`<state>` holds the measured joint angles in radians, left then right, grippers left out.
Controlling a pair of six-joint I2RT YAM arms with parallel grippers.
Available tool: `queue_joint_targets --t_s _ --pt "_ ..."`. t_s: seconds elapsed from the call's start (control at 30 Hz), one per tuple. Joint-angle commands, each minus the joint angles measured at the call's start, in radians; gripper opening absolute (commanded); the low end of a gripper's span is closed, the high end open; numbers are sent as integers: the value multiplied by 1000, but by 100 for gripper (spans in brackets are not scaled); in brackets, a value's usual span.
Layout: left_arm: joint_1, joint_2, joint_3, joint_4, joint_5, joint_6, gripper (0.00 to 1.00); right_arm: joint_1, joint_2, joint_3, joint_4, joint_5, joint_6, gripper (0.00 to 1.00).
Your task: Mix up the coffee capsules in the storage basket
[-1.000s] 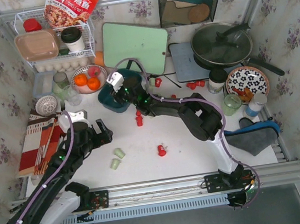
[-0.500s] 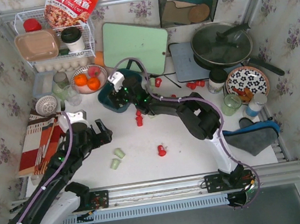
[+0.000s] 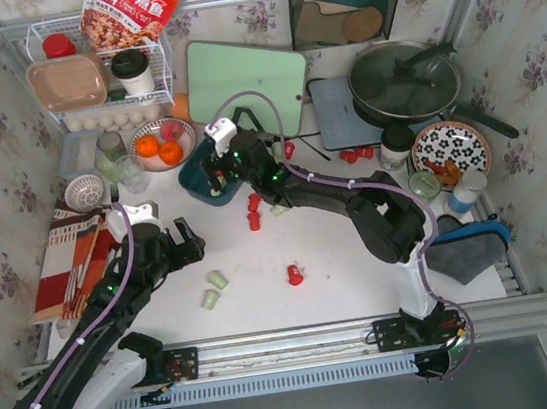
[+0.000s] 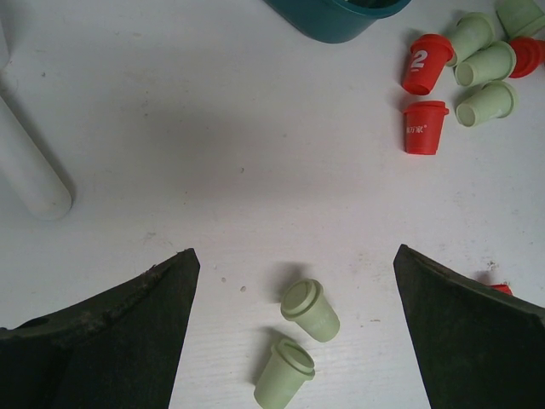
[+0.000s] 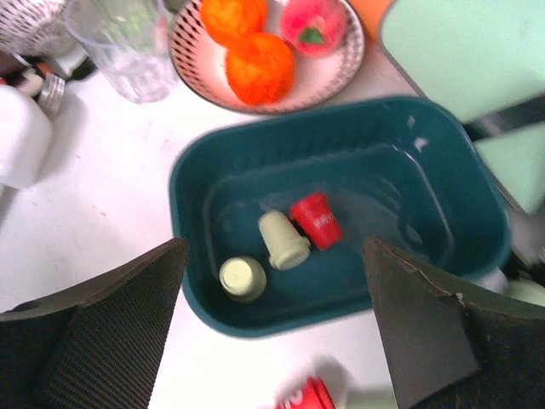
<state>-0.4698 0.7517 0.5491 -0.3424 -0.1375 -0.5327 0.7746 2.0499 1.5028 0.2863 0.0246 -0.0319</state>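
My right pincer (image 5: 274, 247) hangs spread wide over the basket (image 5: 183, 192), gripping nothing. The basket sits left of centre toward the far side of the counter (image 4: 170, 153), just near of the fruit plate (image 5: 341, 68). Three capsules lie in it: a red capsule (image 5: 317, 220) touching a green capsule (image 5: 283, 239), with a second green (image 5: 241, 278) close by on the near-left. My left pincer (image 4: 295, 256) is released too, empty, above two green ones (image 4: 311, 309) lying on their sides. More lie loose just right of the basket (image 4: 424, 128), and a lone red (image 3: 295, 275) lies mid-counter.

I judge the job barely begun. I should lift clear of the rim before swinging out, then take a red, since green leads inside. These cups taper, so I'd close squarely across the body, not the lip, or one may squirt away. The red blur at the near edge of my right view is probably another capsule.
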Motion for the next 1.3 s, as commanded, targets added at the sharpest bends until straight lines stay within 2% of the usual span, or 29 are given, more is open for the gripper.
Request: queue_joint_targets --t_s 0.0,0.43,0.77,1.03,1.27 --pt "0 3 3 6 -3 -4 99 0 -65 -72 -18 128 2 92" --pt "1 14 6 6 1 -1 99 2 -316 -334 -107 320 74 92" --pt "0 15 6 4 -7 1 99 32 -428 -460 -453 531 218 91" --pt "0 16 6 4 -7 1 99 106 -496 -578 -489 491 336 88" --pt "1 7 5 -1 -14 1 99 185 -502 -619 -552 410 462 76"
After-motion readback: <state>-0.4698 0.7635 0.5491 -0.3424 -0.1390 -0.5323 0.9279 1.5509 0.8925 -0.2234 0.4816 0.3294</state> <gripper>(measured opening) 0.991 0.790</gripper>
